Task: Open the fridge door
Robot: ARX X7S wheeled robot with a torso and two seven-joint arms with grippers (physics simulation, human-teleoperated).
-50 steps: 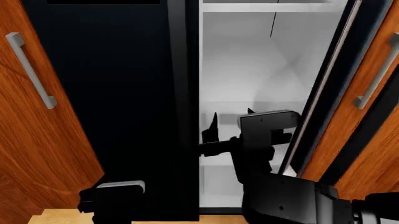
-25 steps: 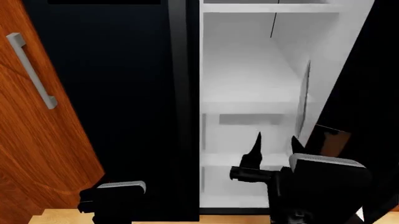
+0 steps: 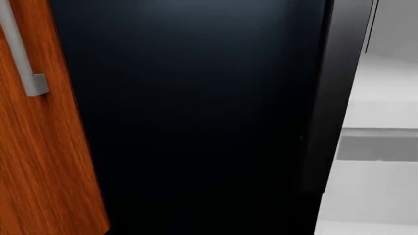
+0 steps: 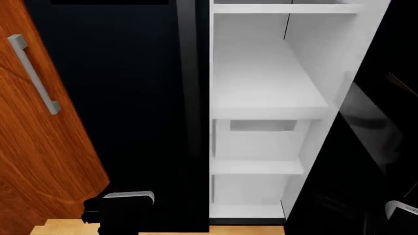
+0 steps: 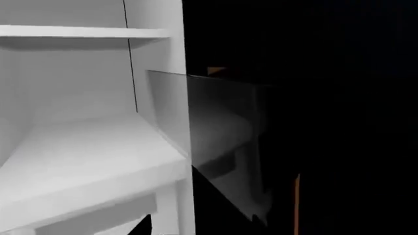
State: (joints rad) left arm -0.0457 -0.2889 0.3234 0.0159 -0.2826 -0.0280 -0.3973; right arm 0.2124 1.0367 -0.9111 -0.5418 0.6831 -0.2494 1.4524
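Note:
The fridge door [image 4: 369, 142], a glossy black panel, stands swung wide out at the right of the head view, baring the white shelves [image 4: 261, 107] inside. In the right wrist view its grey face [image 5: 216, 127] juts past the white side wall [image 5: 156, 58]. My right gripper [image 5: 199, 223] is open: two dark fingertips [image 5: 145, 226] show apart, with the wall's front edge between them and nothing held. Of the right arm only a grey corner [image 4: 400, 208] shows in the head view. My left arm's wrist block [image 4: 121, 200] hangs low before the twin door [image 4: 117, 98]; its fingers are lost against the black.
The twin black door [image 3: 196, 117] stays closed at the left. An orange-brown cabinet door [image 4: 39, 147] with a grey bar handle [image 4: 33, 73] stands left of it. A strip of light wooden floor [image 4: 65, 227] shows at the bottom.
The fridge door has swung much farther open to the right. My right arm and gripper have moved right and down, almost out of the head view. The left arm has not moved.

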